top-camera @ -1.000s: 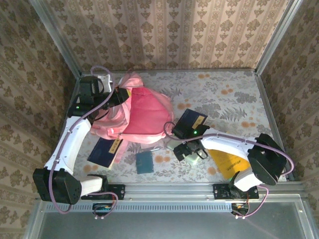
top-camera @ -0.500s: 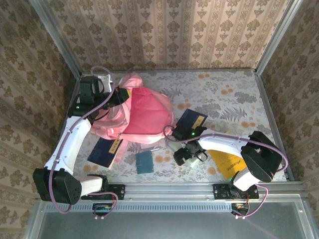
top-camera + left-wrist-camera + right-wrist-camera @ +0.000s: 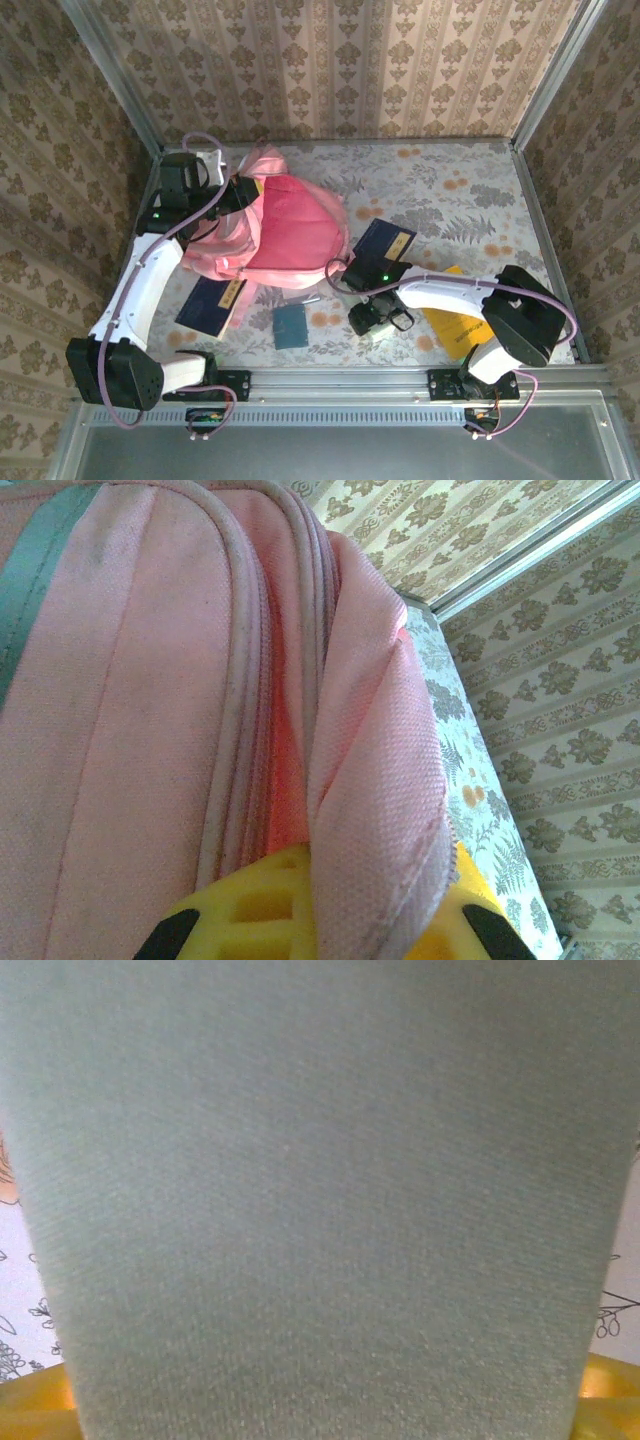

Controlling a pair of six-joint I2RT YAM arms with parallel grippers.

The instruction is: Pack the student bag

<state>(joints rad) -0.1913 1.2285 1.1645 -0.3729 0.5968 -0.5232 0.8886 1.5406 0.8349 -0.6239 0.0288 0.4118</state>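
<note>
The student bag [image 3: 295,230], a big pink backpack, lies at the table's back left. My left gripper [image 3: 238,195] is at its upper left edge. In the left wrist view my left gripper [image 3: 320,925] is shut on a fold of the student bag [image 3: 150,680], and pink cloth runs down between the yellow fingers [image 3: 245,910]. My right gripper [image 3: 378,318] is low over a pale grey-green fabric case [image 3: 390,326] near the front middle. In the right wrist view that case [image 3: 320,1200] spans the gap from one yellow finger [image 3: 30,1410] to the other.
One dark blue book [image 3: 215,300] lies front left of the bag and another [image 3: 387,240] to its right. A yellow book [image 3: 455,322] sits under the right arm. A small teal square [image 3: 291,325] lies near the front rail. Metal frame posts edge the table.
My right gripper has slid a little left and down onto the pale case, and its jaws have narrowed around it. The left arm and the bag have not moved.
</note>
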